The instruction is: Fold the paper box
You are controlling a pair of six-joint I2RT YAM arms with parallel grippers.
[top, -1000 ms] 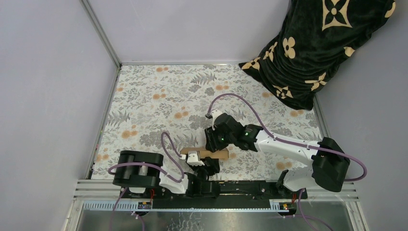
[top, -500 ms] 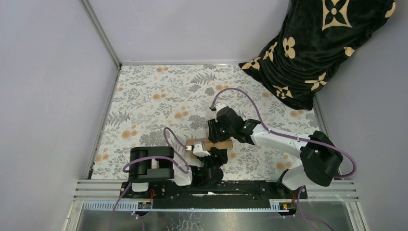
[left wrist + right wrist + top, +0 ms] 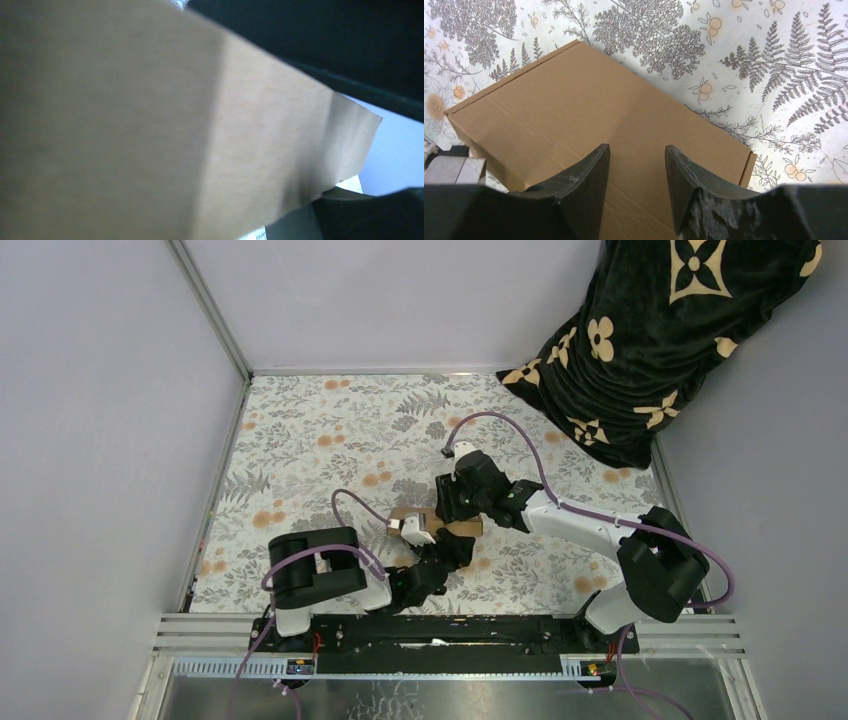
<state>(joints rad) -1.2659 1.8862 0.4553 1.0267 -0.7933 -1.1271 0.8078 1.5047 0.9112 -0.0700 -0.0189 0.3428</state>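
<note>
The paper box (image 3: 466, 528) is a small flat brown cardboard box, closed, at the table's near centre between my two grippers. My left gripper (image 3: 412, 528) reaches up from below it and is at its near side, right of the middle. In the left wrist view the cardboard (image 3: 150, 125) fills most of the frame and the dark fingers show at the right. My right gripper (image 3: 452, 508) is over the box from the far side. In the right wrist view the box top (image 3: 574, 100) lies just under the open, empty right gripper (image 3: 637, 147).
A black blanket with beige flower marks (image 3: 660, 340) is heaped in the back right corner. The floral tablecloth (image 3: 330, 440) covers the table. Grey walls close off the left and back. A metal rail (image 3: 450, 625) runs along the near edge.
The box has moved away from the near edge toward the table's centre, together with my left gripper. My right gripper has moved with it and stays above it.
</note>
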